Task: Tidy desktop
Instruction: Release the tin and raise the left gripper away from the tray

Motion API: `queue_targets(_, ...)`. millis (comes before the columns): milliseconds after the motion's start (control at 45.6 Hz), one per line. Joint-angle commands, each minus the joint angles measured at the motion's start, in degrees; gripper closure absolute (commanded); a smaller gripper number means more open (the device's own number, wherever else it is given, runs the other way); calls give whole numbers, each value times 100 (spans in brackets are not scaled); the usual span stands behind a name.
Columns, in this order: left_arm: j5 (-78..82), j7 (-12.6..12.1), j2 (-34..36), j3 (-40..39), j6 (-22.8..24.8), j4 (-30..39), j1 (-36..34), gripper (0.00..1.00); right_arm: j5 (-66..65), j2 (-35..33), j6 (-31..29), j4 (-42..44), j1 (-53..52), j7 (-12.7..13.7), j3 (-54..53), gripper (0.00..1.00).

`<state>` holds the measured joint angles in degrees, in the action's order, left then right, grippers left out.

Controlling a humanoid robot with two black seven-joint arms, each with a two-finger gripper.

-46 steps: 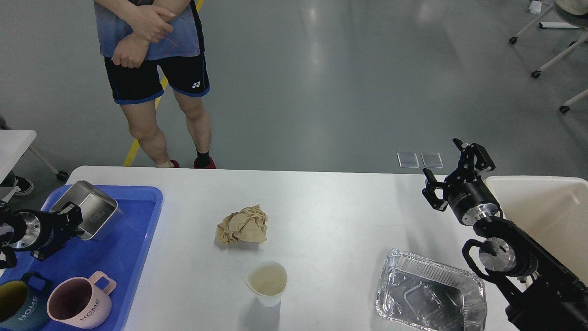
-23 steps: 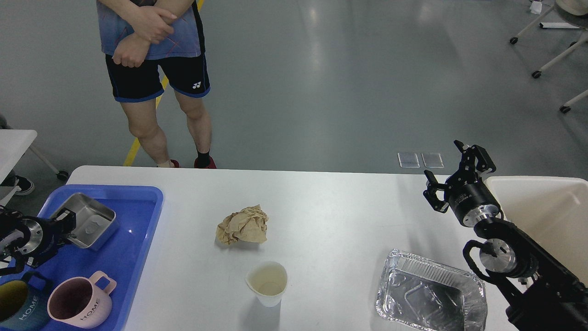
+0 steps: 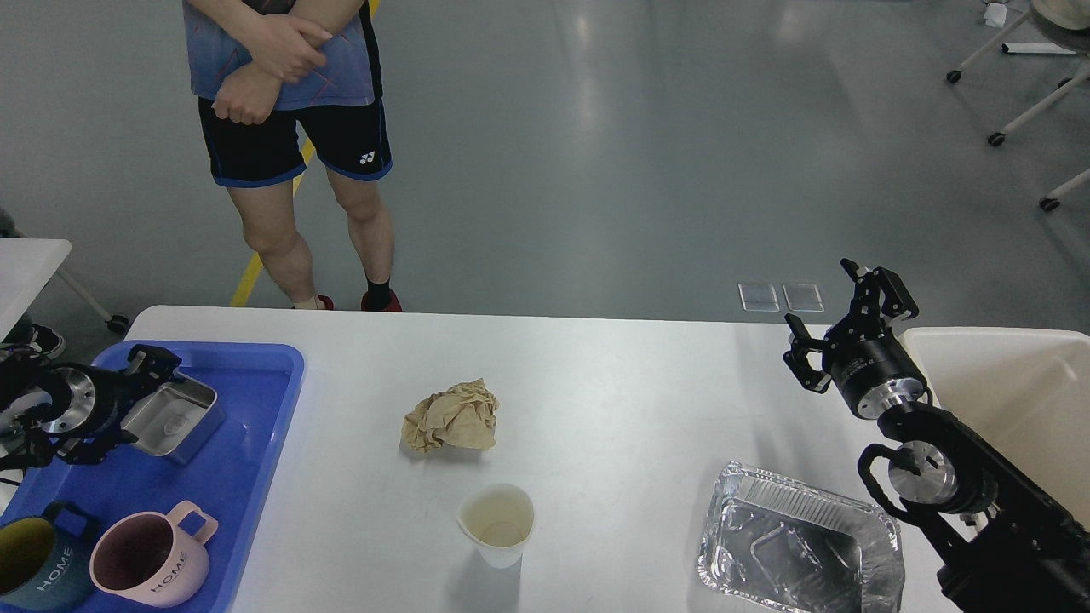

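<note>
The white desktop [image 3: 613,383] carries a crumpled brown paper ball [image 3: 451,416], a white paper cup [image 3: 496,524] with a little liquid in it, and an empty foil tray [image 3: 796,549]. A steel box [image 3: 174,415] lies flat in the blue tray [image 3: 264,409] at the left. My left gripper [image 3: 143,397] is at the box's left end, its fingers spread and off the box. My right gripper [image 3: 830,302] is open and empty above the desktop's far right, beside the cream bin [image 3: 1013,400].
A pink mug [image 3: 153,564] and a dark blue mug [image 3: 38,569] stand in the blue tray's near end. A person [image 3: 289,128] stands at the far edge of the desktop. A small white table [image 3: 25,260] is at the far left.
My left gripper lowered the tilted steel box flat into the blue tray and opened off it. My right arm stayed almost still.
</note>
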<state>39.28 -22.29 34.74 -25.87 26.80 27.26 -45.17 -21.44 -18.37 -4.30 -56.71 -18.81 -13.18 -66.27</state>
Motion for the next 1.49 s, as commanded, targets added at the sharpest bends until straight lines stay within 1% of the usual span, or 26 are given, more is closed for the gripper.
queue_targets(0, 27, 14, 51, 73, 343, 51, -475, 6, -1, 0, 0, 11, 8, 0, 0, 0)
queue_targets(44, 27, 14, 68, 143, 387, 148, -616, 6, -1, 8, 0, 11, 8, 0, 0, 0)
queue_targets(66, 27, 14, 77, 248, 396, 305, -756, 6, -1, 8, 0, 11, 8, 0, 0, 0)
queue_targets(219, 36, 14, 156, 556, 308, 964, -1143, 6, -1, 17, 0, 20, 0, 0, 0, 0)
queue_targets(307, 80, 6, 305, 601, 238, 1570, -1231, 6, -1, 17, 0, 20, 0, 0, 0, 0)
queue_targets(395, 97, 6, 630, 601, 115, 2518, -1267, 6, -1, 8, 0, 20, 8, 0, 0, 0)
queue_targets(548, 106, -30, 1465, 601, -114, 4513, -1267, 6, -1, 8, 0, 20, 8, 0, 0, 0)
queue_targets(636, 106, -30, 2001, 592, -193, 5525, -1258, 6, -1, 9, 0, 11, 8, 0, 0, 0)
queue_targets(702, 106, -3, 2405, 583, -193, 6123, -1249, 6, -1, 9, 0, 11, 8, 0, 0, 0)
queue_targets(767, 97, 23, 2774, 583, -193, 6519, -1232, 6, -1, 8, 0, 20, 8, 0, 0, 0)
queue_targets(877, 62, 76, 3346, 548, -79, 6766, -1214, 6, -1, 8, 0, 11, 17, 0, 8, 0)
queue_targets(1008, 18, 515, 3821, 521, 158, 6854, -1223, 6, -1, 17, 0, 20, 8, 0, 17, 0)
queue_targets(1118, 1, 673, 4181, 521, 334, 7047, -1214, 6, -1, 17, 0, 19, -9, 0, 17, 0)
queue_targets(1272, -297, 849, 4279, 521, 431, 7074, -1205, 6, -1, 8, 0, 28, -27, 0, 17, 0)
queue_targets(1337, -368, 867, 4156, 521, 309, 7030, -1188, 6, -1, 8, 0, 55, -18, 0, 17, 0)
queue_targets(1381, -430, 867, 3946, 548, 177, 6951, -1179, 6, -1, 17, 0, 55, 0, 0, 17, 0)
queue_targets(1425, -491, 867, 3700, 574, -103, 6820, -1144, 6, -10, 17, 0, 55, 8, 9, 35, 0)
queue_targets(1469, -579, 867, 3418, 574, -481, 6670, -1039, 6, -1, 17, 0, 55, 17, 0, 35, 0)
